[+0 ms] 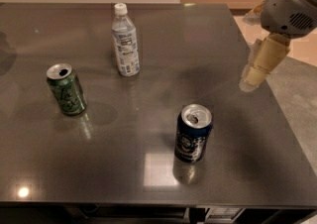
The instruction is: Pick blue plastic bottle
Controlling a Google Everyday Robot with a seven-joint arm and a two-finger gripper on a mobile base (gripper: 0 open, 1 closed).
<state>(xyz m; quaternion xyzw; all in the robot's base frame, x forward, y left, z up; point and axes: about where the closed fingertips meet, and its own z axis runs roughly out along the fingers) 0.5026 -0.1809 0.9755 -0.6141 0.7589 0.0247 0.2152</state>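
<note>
Dark tabletop (pixel 148 183), grey arm (pixel 292 5) over right edge, pale hand (pixel 256 69) tilted down-left above it, spread fully open, blue plastic bottle (pixel 125 42) upright near far edge, blue can (pixel 192 134) towards front edge, green can (pixel 67 89) near left edge

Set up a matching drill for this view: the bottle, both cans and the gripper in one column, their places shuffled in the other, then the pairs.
Things
1. bottle
2. green can
3. blue can
4. gripper

Places
a. toward the front of the table, right of centre
b. left side, standing alone
c. raised near the right edge, touching nothing
d. toward the back, upright, near the middle

Pairs: 1-d, 2-b, 3-a, 4-c
</note>
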